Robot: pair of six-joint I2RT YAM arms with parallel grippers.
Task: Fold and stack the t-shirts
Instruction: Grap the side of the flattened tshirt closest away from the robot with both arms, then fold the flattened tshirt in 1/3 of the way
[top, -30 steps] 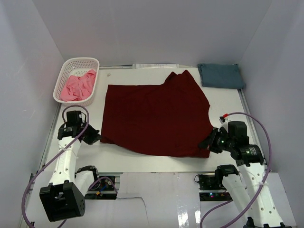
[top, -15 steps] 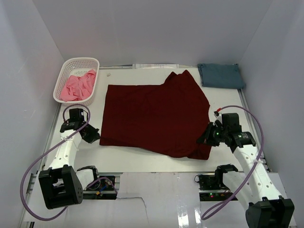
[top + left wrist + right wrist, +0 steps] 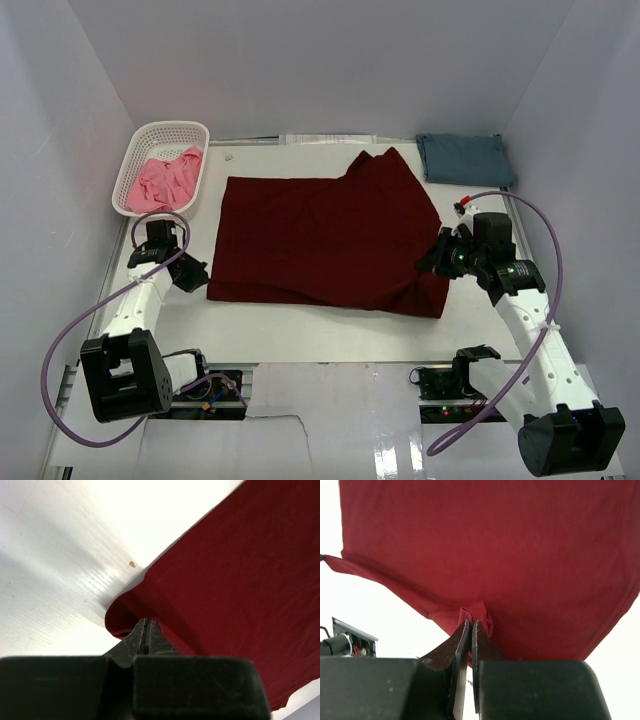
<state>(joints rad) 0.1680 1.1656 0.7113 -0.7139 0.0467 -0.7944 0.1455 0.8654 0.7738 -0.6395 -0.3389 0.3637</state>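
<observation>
The dark maroon t-shirt [image 3: 325, 240] lies spread across the middle of the table. My left gripper [image 3: 196, 276] is shut on its near left corner, and the cloth [image 3: 240, 580] curls over at the closed tips [image 3: 145, 623]. My right gripper [image 3: 436, 262] is shut on the near right corner; a pinched bunch of the maroon shirt [image 3: 495, 545] shows at the tips [image 3: 471, 623]. The slate-blue t-shirt [image 3: 465, 158] lies folded at the far right. The pink t-shirt [image 3: 160, 182] is crumpled in the basket.
The white lattice basket [image 3: 172, 128] stands at the far left corner. White walls close in the table on three sides. Electronics and cables [image 3: 445, 380] sit at the near edge between the arm bases.
Both grippers have moved away from the near edge, carrying the maroon shirt's near corners with them. The shirt's near hem now lies farther from the arm bases.
</observation>
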